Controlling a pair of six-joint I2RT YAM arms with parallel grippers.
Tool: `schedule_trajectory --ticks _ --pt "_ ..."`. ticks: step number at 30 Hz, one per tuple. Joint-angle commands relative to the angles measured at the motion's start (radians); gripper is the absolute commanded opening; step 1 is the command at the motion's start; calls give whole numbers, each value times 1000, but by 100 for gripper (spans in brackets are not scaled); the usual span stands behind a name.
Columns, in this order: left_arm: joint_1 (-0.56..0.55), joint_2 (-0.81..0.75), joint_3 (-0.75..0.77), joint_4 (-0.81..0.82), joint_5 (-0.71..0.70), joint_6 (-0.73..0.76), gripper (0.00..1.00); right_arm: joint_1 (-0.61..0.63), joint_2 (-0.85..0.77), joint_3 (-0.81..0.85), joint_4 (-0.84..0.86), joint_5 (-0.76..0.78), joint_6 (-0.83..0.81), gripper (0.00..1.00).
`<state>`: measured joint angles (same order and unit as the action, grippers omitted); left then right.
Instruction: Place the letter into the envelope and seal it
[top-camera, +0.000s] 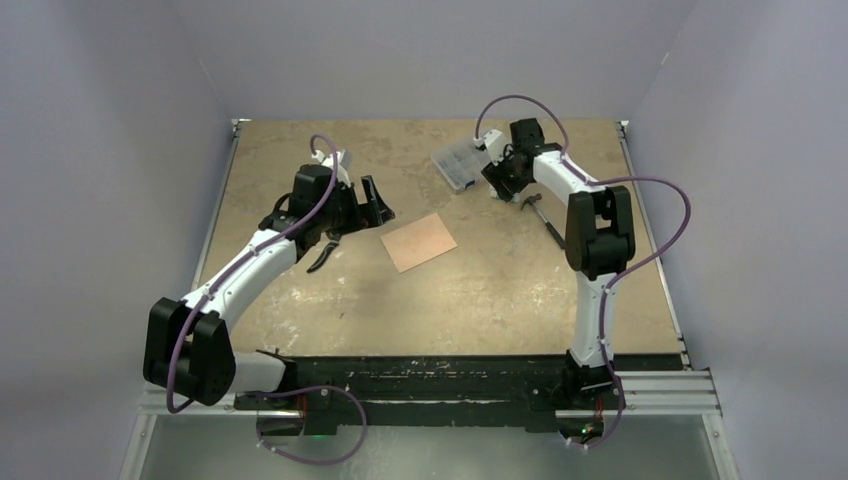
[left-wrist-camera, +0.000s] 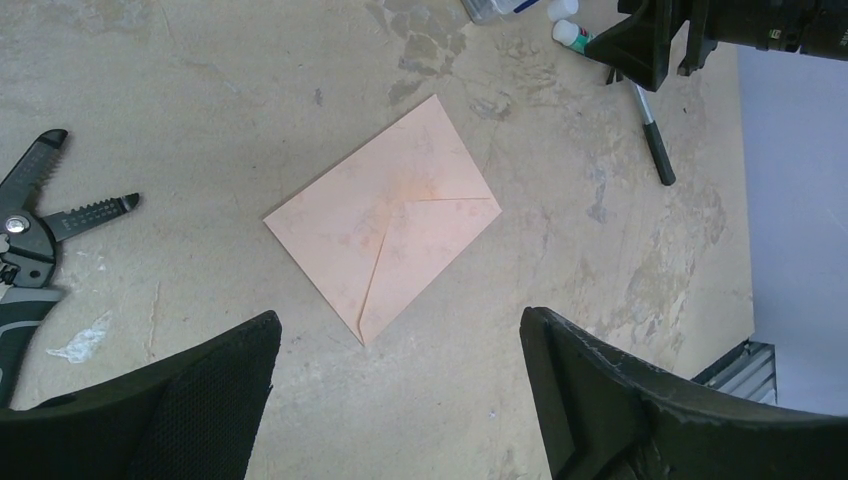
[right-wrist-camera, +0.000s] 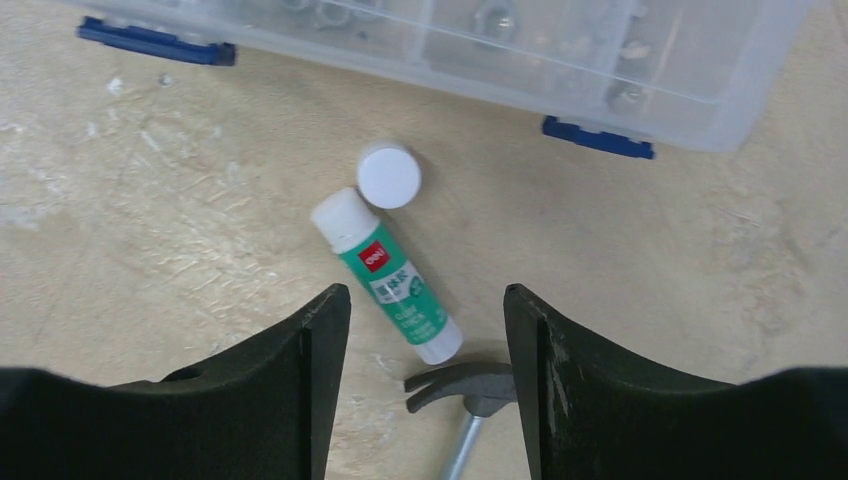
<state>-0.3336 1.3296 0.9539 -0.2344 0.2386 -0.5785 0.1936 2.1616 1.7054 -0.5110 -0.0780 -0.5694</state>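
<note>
Envelope (left-wrist-camera: 385, 225) lies flat mid-table, flap down; left gripper (left-wrist-camera: 400, 320) hangs open above it, likely to steady; right gripper (right-wrist-camera: 425, 295) open over uncapped glue stick (right-wrist-camera: 390, 280), far right, presumably for sealing.

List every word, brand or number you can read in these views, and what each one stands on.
"deli", seemingly: white on a red square, on the glue stick; tiny, so unsure.
Print on the glue stick's green label: too blurred to read.
No text visible on the envelope, wire strippers, hammer or clear parts box.
</note>
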Motion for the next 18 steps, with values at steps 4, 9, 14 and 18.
schedule_trajectory --ticks 4,9,14,18 --pt "15 1 26 8 22 25 88 2 0 -13 -30 -82 -27 60" --pt "16 -1 24 7 32 29 88 -9 4 -32 -46 -86 -31 56" --pt "16 -13 16 14 36 24 88 -23 -8 -48 -81 -108 -40 44" --pt "16 -25 7 29 38 14 88 -23 10 -64 -59 -18 -26 17"
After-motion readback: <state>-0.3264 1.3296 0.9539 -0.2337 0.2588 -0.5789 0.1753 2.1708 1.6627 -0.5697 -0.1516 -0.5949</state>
